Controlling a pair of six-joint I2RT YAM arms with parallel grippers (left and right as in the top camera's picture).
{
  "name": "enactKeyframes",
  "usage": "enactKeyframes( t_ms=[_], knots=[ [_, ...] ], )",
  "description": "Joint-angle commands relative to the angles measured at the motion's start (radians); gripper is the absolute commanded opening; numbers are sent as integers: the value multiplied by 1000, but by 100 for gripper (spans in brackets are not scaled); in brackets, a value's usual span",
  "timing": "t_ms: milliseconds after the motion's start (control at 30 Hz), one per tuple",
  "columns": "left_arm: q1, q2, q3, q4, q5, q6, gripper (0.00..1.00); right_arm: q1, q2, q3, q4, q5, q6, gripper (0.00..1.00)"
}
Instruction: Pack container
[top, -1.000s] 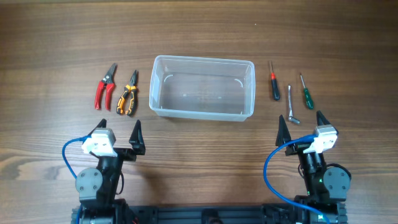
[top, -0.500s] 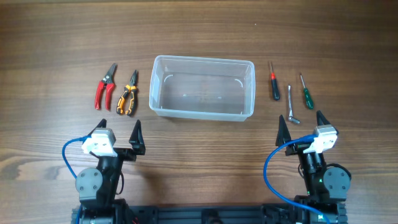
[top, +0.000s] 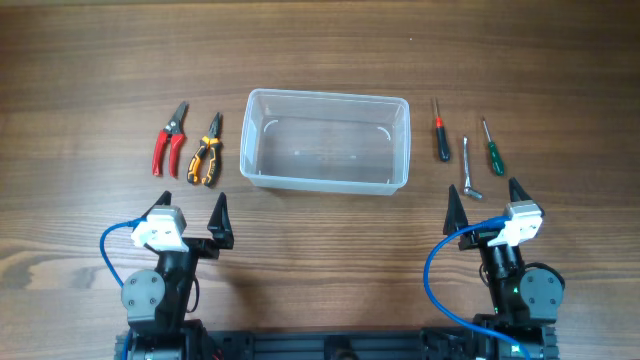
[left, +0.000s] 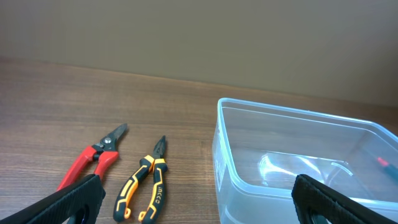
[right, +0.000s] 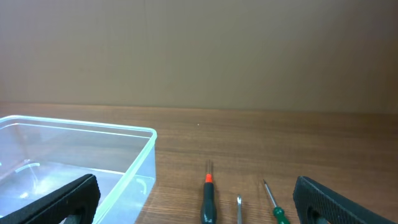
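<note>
Overhead: container (top: 328, 96) just beside orange pliers (top: 207, 153)

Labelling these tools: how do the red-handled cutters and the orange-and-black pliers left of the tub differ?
The red-handled cutters have plain red grips; the orange-and-black pliers have two-tone grips. The cutters look longer, the pliers shorter with a finer nose. The cutters lie farther from the container, the pliers nearer it. Both lie flat, tips pointing away from the robot.

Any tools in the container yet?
No, the container holds nothing in the overhead view; the orange pliers, green screwdriver and other tools lie on the table outside it.
</note>
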Motion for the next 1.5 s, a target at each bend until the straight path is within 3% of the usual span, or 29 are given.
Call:
enactKeyframes(
  t_ms=[0,867,967,1100,1267,1333,1400,1467],
  knots=[
    [-6,-10,-10,2,-13,23,100,4,-11,-1,10,-12,-12,100],
    [-6,-10,-10,2,-13,23,100,4,-11,0,6,-2,-5,100],
    [-6,-10,-10,2,-13,23,100,4,16,14,-16,-8,94,100],
    [-6,-10,-10,2,-13,23,100,4,161,117,-43,84,89,100],
    [-6,-10,-10,2,-13,23,100,3,684,542,-115,142,18,100],
    [-6,-10,-10,2,-13,23,100,3,950,823,-290,100,13,100],
    [-6,-10,-10,2,-13,23,100,3,1240,1173,-571,37,-26,100],
    [-6,-10,-10,2,-13,23,100,2,1434,1429,-794,26,-59,100]
  ],
)
